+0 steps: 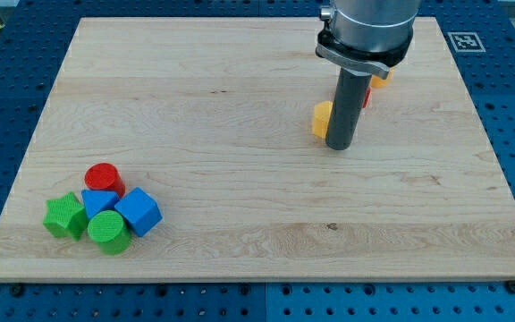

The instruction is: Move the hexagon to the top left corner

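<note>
The arm carries no pincer at all, so nothing here is spread, pressed together or pinching; it ends in a dark rod, and my tip (339, 146) rests on the wooden tabletop (240, 107) right of centre, toward the far side. Touching the rod's left side is a yellow block (321, 118), mostly hidden; its angled faces suggest it is the hexagon the task names, though I cannot be certain of the shape. With my tip on the block's right and slightly nearer than it, the placing makes sense: a push from here would drive the block left and away, toward the far left corner, which lies well apart from it, so I judge the task barely under way. Behind the rod, 2 more pieces peep out on its right, a sliver of red block (366, 97) and an orange-yellow block (379, 80) under the arm's collar; their shapes are hidden. Well apart, in the near left corner, 5 blocks huddle touching: a red cylinder (104, 177), a green star (64, 217), a blue block (98, 202), a green cylinder (108, 231) and a blue cube (139, 211). They sit off the likely path.
</note>
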`<state>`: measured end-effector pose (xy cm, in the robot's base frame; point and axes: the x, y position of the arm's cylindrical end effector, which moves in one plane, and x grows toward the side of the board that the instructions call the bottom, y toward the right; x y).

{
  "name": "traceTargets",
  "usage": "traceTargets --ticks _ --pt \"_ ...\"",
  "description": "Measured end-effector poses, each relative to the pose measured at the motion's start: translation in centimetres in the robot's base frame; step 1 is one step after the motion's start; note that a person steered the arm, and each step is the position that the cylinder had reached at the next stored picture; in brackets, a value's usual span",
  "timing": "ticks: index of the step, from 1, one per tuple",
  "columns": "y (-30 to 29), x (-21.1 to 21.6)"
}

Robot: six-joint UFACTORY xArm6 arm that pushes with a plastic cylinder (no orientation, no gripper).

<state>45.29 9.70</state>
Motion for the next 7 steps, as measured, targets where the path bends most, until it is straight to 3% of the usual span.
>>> traceTargets --ticks 3,5,7 --pt "2.9 -2.4" --pt "1.7 -3.8" --pt "0.2 -2.7"
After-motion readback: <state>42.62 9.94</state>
